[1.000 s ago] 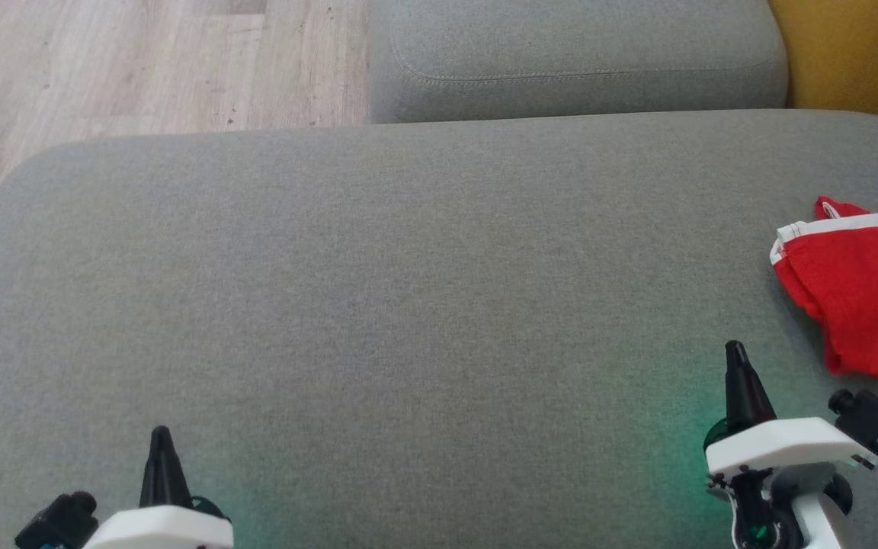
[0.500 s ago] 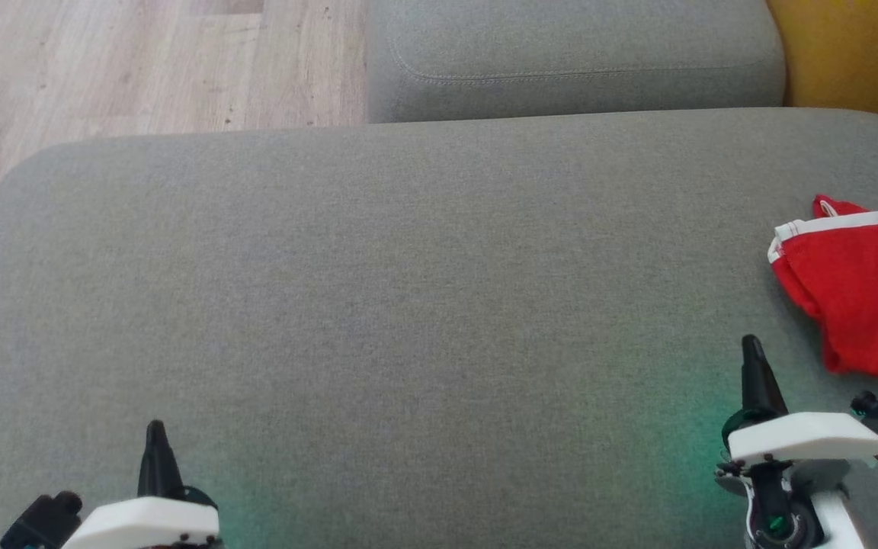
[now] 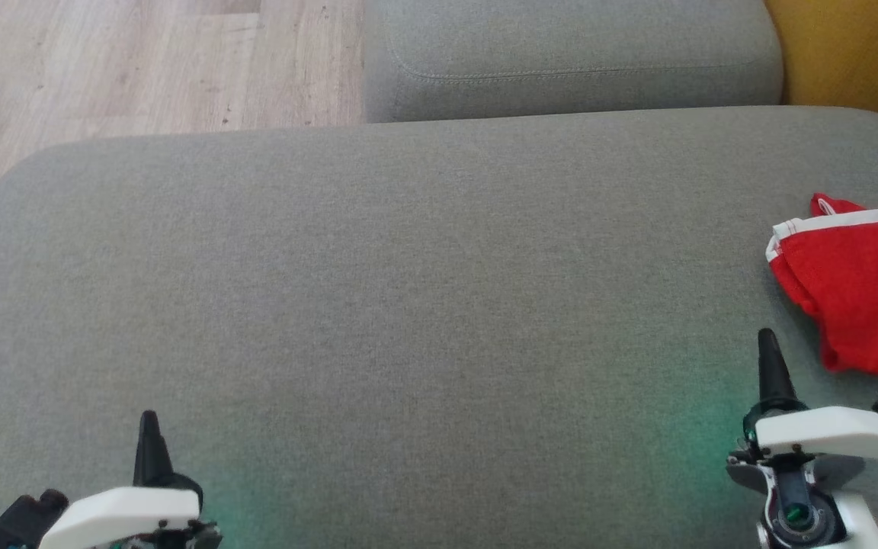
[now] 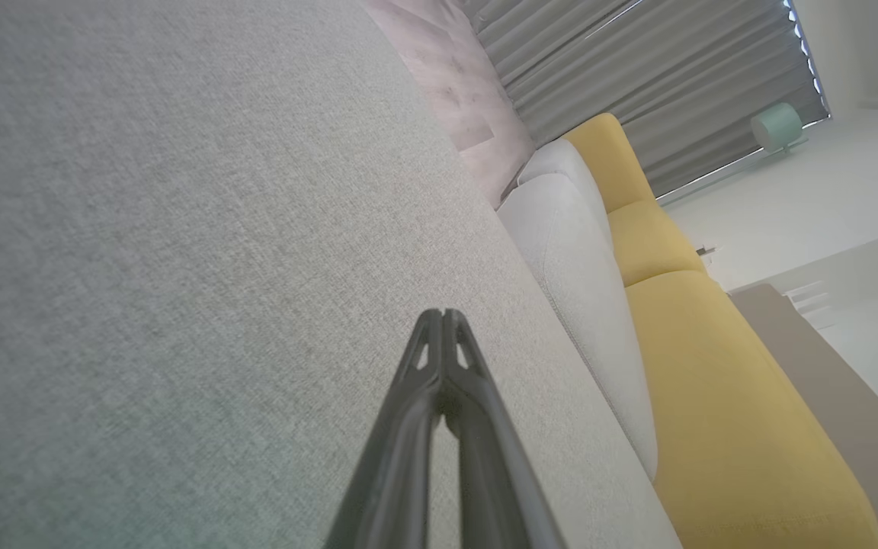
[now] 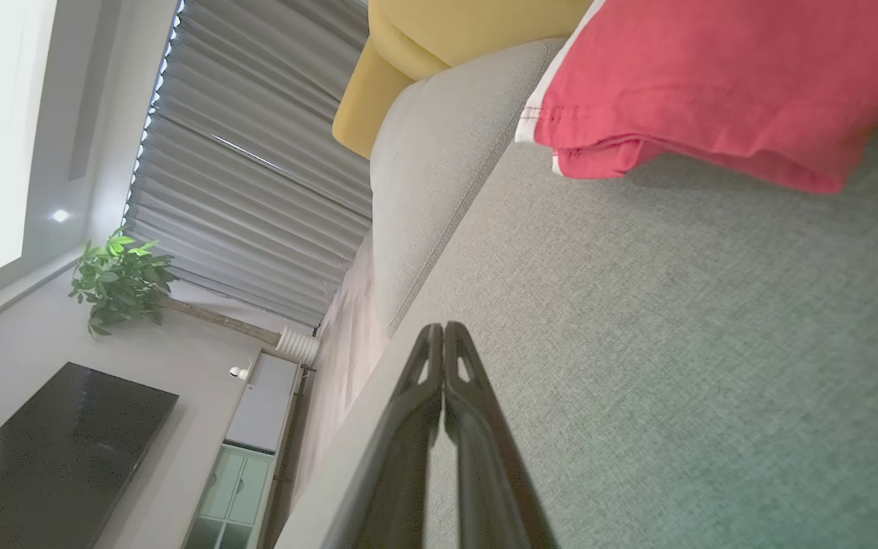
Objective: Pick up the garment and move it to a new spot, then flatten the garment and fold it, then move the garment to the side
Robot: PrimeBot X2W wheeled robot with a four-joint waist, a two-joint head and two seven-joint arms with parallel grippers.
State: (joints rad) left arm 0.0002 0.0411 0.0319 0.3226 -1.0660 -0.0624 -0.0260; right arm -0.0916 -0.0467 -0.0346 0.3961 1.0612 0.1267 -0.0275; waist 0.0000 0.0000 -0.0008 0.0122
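The left gripper (image 3: 149, 418) sits low at the near left of the wide grey woven seat cushion (image 3: 408, 267). Its two long dark fingers (image 4: 408, 435) are pressed together at the tips with no gap at the end, and nothing is caught between them. In the left wrist view the tips stand over bare grey weave; I cannot tell whether they touch the fabric.

The right gripper (image 3: 767, 337) is at the near right of the same cushion. This pincer is also fully closed, tips meeting, with nothing held. In the right wrist view the closed tips point along the cushion surface, clear of any cloth.

The red cloth garment (image 3: 858, 305), with a white band along its far edge, lies on the right part of the cushion and is cut off by the right edge of the head view. It lies in layers, and the near part is bunched. It is near the right gripper, to the right of and a little beyond its tips, and apart from them. It is well apart from the left gripper.

Surroundings:
- A second grey cushion with a stitched seam (image 3: 568, 61) lies beyond the far edge.
- Yellow upholstery (image 3: 850, 53) is at the far right.
- Pale wood-plank floor (image 3: 142, 61) is at the far left.
- A faint green glow (image 3: 698, 442) lies on the weave beside each gripper.
- The right wrist view shows a leafy green plant (image 5: 119, 282) and a dark flat screen (image 5: 58, 450).
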